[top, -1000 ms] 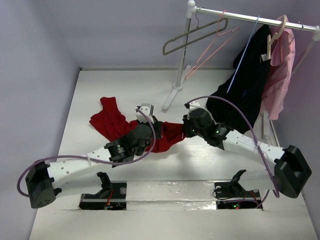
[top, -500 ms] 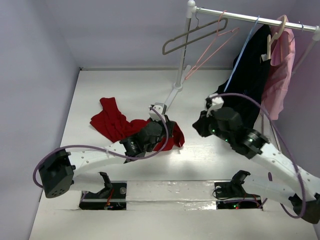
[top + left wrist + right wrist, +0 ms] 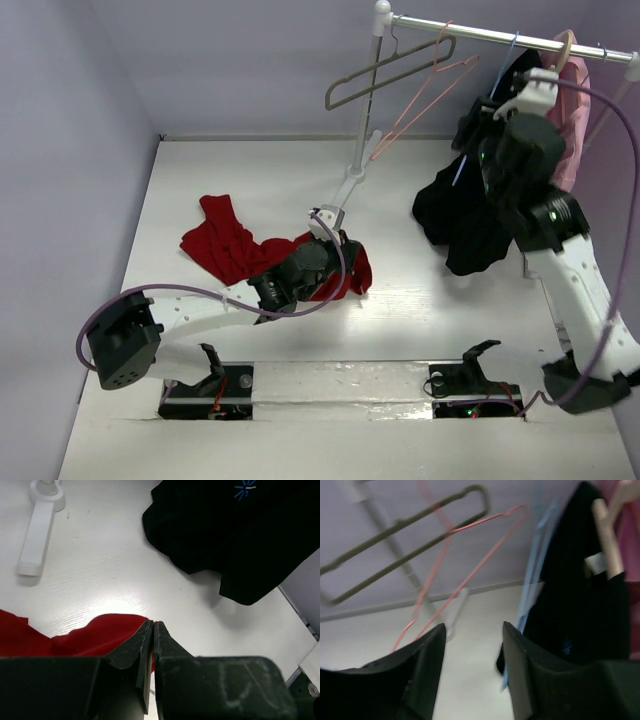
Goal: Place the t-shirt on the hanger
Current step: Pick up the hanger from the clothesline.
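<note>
– What does the left arm (image 3: 190, 310) look like, the one left of the rack pole (image 3: 365, 110)?
– White links with rows of small holes, chunky black joint housings, and a purple cable (image 3: 180, 290) looping along it.
– And the right arm (image 3: 570, 285), on the pole's other side?
– Same build: white links, black motor blocks, purple cable, and a small white block at the wrist.
– And the fingers?
– The left fingers (image 3: 131, 652) are matte black wedges, with pale scuffs on the body behind them. The right fingers (image 3: 425, 665) are black and angular, with stepped outer edges.

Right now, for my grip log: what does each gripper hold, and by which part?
The left gripper seems to pinch the t-shirt at its right-hand edge; the right gripper is open, holding nothing.
</note>
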Available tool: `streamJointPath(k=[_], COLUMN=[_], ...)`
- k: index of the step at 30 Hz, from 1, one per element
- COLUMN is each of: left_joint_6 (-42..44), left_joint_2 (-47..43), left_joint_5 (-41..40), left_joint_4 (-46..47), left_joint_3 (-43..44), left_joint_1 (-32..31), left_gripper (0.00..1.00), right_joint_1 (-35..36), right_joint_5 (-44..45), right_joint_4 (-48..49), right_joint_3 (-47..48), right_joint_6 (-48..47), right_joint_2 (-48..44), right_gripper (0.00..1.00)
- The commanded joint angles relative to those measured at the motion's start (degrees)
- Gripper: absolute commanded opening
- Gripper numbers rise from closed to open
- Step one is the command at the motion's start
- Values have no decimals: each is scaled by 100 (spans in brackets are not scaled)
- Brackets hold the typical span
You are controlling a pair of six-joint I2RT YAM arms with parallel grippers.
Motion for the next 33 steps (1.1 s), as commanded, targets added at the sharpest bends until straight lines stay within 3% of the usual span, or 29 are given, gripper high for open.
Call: streamJointPath(k=[1,4,11,16,18,23,30,33], left_joint_6=[208,287,419,419,428,489,489,480], left_joint_2=[-43,-61,18,71,71,71,71,36], left_joint_5=[135,205,407,504,522,451,451,443], left_joint_4=[599,704,845,924,933,933,942,933], left_joint_3=[142,107,54,-25,-25,-17,-17,-16], left_joint_1=[21,21,21,21,21,21,21,21], left_gripper=[0,0,0,0,0,0,0,0], right_joint_1=[-1171,-1955,-2333,-2457,-2509,-2509,-2509,-2509], right_joint_5=[-132,-1166,-1530,-1460,-1346,-1293,-1302,-1372], right_joint_4=[-207,-523,-260,-128,-84,30,74,205], right_joint_3=[650,1292,1741,1663,1557,1460,1548,1513], right_joint_6=[-336,-152,-354,-284,-284,-284,-301,-319], right_joint_2=[660,1266,2199,2428,2419,2384,2349,2201], right_gripper=[57,59,56,44,34,25,0,0])
